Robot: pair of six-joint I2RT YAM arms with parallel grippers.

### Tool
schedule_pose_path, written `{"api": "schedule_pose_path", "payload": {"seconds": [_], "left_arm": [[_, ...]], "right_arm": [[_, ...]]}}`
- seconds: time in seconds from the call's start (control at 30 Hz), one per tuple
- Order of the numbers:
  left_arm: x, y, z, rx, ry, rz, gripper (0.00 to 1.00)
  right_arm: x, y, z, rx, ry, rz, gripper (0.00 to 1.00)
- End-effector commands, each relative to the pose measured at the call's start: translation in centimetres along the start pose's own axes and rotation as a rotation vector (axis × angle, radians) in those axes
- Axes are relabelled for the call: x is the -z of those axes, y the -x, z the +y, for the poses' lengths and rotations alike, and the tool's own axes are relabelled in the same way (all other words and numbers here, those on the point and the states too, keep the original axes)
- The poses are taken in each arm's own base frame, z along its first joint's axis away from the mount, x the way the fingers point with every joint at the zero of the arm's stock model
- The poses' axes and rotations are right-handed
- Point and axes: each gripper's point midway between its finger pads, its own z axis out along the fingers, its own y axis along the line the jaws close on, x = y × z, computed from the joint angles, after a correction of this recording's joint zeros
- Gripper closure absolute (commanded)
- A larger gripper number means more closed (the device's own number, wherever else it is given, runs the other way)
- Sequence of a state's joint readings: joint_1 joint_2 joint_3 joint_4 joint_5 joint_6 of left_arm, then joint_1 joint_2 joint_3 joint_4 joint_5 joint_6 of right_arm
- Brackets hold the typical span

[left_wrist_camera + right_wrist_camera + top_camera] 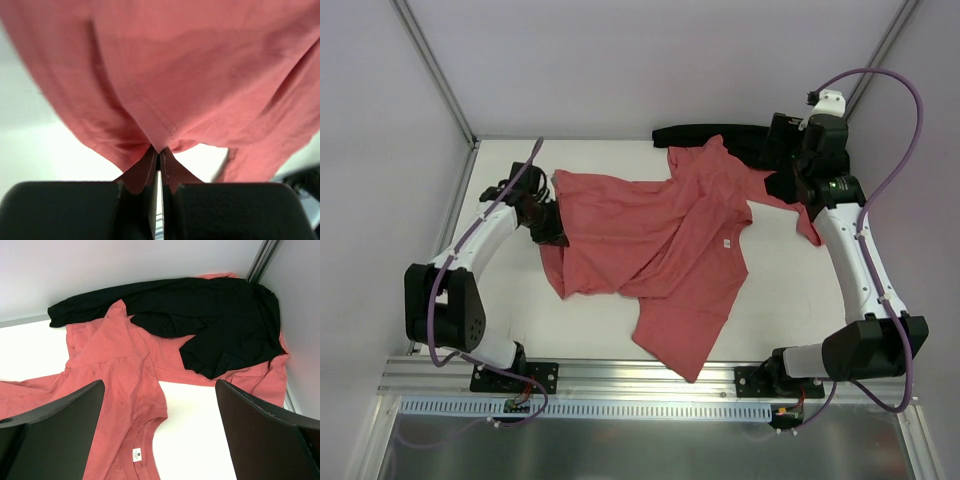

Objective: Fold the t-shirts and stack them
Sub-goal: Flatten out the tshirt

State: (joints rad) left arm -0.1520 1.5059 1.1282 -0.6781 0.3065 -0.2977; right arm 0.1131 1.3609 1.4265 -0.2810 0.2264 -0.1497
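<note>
Closest to the left wrist lens, my left hand (159, 150) is clenched on a stitched hem (162, 127) of the t-shirt (200, 70), the cloth bunched right at the fingertips. From above, that hand sits at the shirt's left edge. The shirt spreads rightward from it across the counter (790, 300), crumpled, its long axis slanting from the back right toward the near middle. The right hand (157, 385) is released, jaws wide, hovering above the collar (150, 427) and shoulder at the shirt's back right end, touching nothing. Beyond it, a black garment (210, 320) lies over part of the same t-shirt (272, 382) at the back of the counter. I judge the right hand the nearer one to that far shoulder, so the matching grasp falls to it before both pull the shirt flat.
</note>
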Motion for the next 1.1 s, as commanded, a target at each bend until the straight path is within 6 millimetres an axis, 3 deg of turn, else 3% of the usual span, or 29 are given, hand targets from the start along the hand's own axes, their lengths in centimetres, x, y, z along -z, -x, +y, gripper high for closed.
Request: {"api": "schedule_pose_path", "payload": {"seconds": [0.0, 0.43, 0.63, 0.83, 1.07], "left_arm": [[1.9, 2.3, 1.9, -0.003, 0.122, -0.082, 1.00], [1.5, 6.9, 6.1, 0.003, 0.300, -0.153, 1.00], [2.8, 10.4, 8.2, 0.018, 0.387, -0.232, 1.00], [4.1, 14.5, 7.9, 0.025, 0.398, -0.308, 1.00], [2.5, 17.2, 7.8, 0.026, 0.387, -0.312, 1.00]], "right_arm": [[0.0, 1.9, 0.5, -0.012, 0.012, -0.050, 0.00], [-0.6, 1.5, 0.5, 0.027, 0.013, -0.035, 0.00], [-0.6, 0.7, 0.4, 0.029, 0.014, -0.020, 0.00], [-0.7, -0.2, 0.3, 0.035, 0.014, -0.002, 0.00], [-1.0, -0.7, 0.3, 0.038, 0.011, 0.013, 0.00]]}}
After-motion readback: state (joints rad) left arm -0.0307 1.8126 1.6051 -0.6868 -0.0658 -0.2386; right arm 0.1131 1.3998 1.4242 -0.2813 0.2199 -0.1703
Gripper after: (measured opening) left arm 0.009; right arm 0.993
